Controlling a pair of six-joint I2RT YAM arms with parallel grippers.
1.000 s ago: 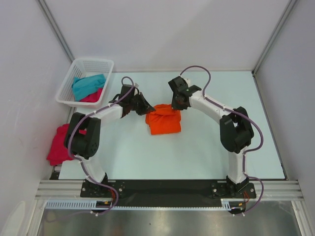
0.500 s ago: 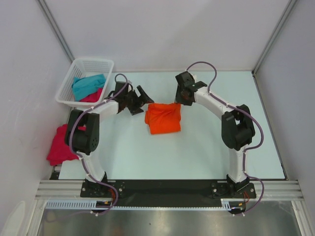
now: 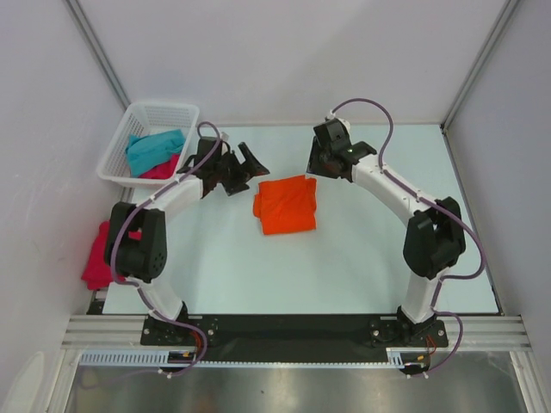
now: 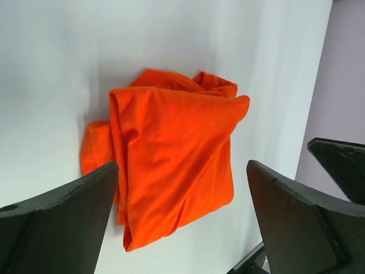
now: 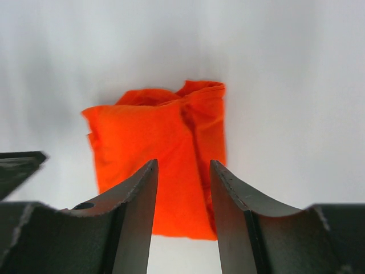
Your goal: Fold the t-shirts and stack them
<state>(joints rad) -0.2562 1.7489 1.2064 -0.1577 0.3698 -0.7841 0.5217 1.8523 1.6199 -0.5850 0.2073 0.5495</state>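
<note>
A folded orange t-shirt (image 3: 286, 205) lies in the middle of the desk (image 3: 370, 258), just beside both grippers. The left gripper (image 3: 245, 175) has its jaws wide open and empty. The right gripper (image 3: 323, 168) has its jaws partly open, also empty. The bundle is nearly square, with no clear long axis, and sits slightly skewed to the desk edges. Its loose, rumpled layers may spring open if a jaw snags them.
</note>
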